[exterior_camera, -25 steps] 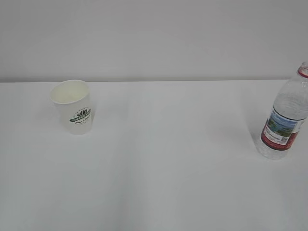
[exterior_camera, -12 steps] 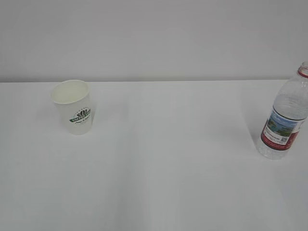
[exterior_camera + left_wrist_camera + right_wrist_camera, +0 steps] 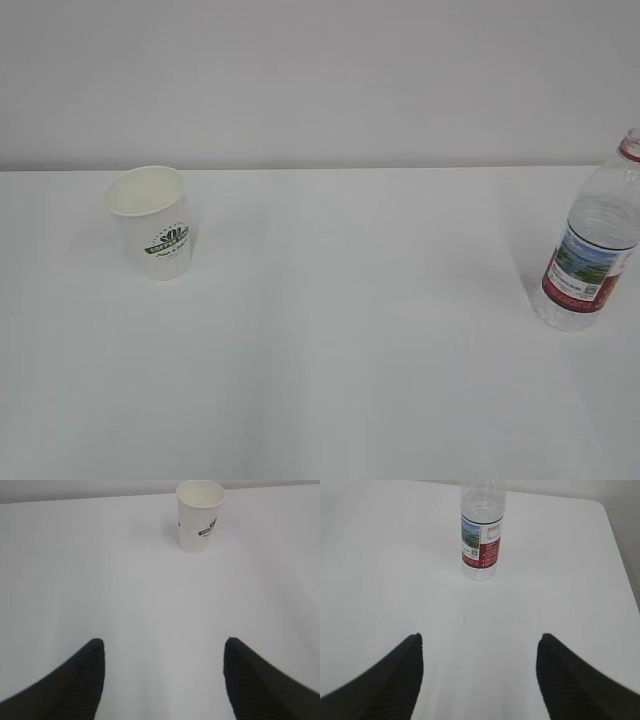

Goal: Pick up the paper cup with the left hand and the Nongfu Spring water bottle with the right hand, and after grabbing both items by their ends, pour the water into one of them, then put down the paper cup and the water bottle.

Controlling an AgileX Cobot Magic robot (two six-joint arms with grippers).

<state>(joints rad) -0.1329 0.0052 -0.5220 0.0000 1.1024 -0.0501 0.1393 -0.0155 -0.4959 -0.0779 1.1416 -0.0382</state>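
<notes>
Your left gripper (image 3: pixel 164 652): jaws spread wide, nothing between them, hovering over bare white worktop (image 3: pixel 350 330). Paper cup (image 3: pixel 200 515) stands upright well ahead of it, slightly right of centre, green logo facing right, untouched. Your right gripper (image 3: pixel 480 647): also wide apart and empty. Nongfu Spring water bottle (image 3: pixel 482 530) upright ahead of it, roughly centred between fingers, label toward camera. Exterior view: cup (image 3: pixel 153 222) far left near back edge, bottle (image 3: pixel 592 240) far right; well apart. Neither gripper visible there.
</notes>
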